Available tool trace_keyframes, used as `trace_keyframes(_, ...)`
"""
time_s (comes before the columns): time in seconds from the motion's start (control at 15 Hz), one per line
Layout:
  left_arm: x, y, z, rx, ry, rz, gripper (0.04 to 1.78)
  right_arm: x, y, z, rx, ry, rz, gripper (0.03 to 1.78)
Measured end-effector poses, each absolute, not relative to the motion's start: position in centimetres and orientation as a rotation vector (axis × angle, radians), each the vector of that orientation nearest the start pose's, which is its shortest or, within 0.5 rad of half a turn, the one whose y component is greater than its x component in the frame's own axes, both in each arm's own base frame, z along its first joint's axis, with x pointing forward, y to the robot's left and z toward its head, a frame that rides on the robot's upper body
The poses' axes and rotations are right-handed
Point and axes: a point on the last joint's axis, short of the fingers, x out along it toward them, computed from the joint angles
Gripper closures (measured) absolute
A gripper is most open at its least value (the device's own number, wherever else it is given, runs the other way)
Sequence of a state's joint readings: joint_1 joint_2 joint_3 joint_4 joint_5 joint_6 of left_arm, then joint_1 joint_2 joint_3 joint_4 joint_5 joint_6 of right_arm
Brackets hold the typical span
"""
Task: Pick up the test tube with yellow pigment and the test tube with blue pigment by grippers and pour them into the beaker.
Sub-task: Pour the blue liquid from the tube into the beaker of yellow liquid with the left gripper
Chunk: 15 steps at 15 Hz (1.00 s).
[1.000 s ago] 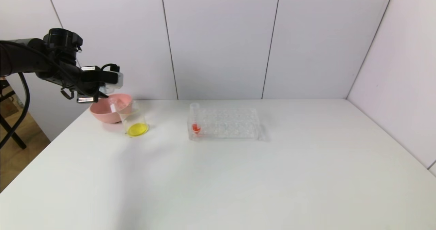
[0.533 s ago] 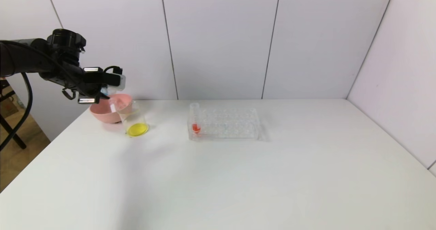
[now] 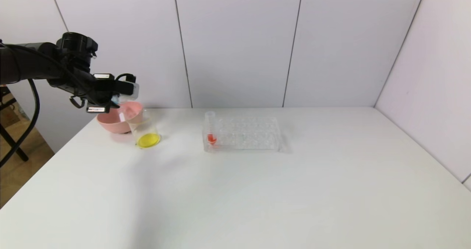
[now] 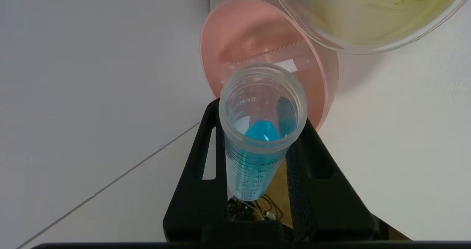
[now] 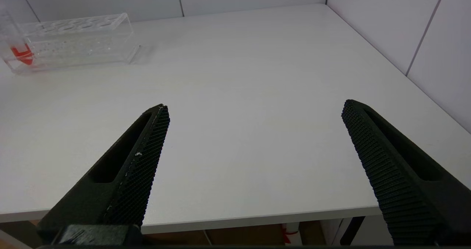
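Note:
My left gripper is shut on the test tube with blue pigment. The tube's open mouth points toward the pink bowl, and blue liquid sits inside it. In the head view the left gripper hangs over the bowl's left rim at the table's far left. The beaker stands just right of the bowl with yellow liquid in its bottom, and its rim lies beyond the tube's mouth. No tube with yellow pigment shows. My right gripper is open and empty over the table's near edge.
The pink bowl holds a clear tube lying on its side. A clear rack stands mid-table with a red-liquid tube at its left end. White walls close the back and right.
My left arm has shifted slightly right toward the beaker, still carrying the blue tube. Nothing else has moved.

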<state>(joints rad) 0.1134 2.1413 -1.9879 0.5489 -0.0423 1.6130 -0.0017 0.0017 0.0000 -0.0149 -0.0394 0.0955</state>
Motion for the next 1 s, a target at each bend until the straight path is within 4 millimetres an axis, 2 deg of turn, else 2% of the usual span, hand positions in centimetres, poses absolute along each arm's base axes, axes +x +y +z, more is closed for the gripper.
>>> trace_keyframes(1.0,41.77,4.09,22.84,1.450,0.656,-0.557,1.36,-2.27,-0.09,7.70,0.095,-0.015,-0.041,0.10)
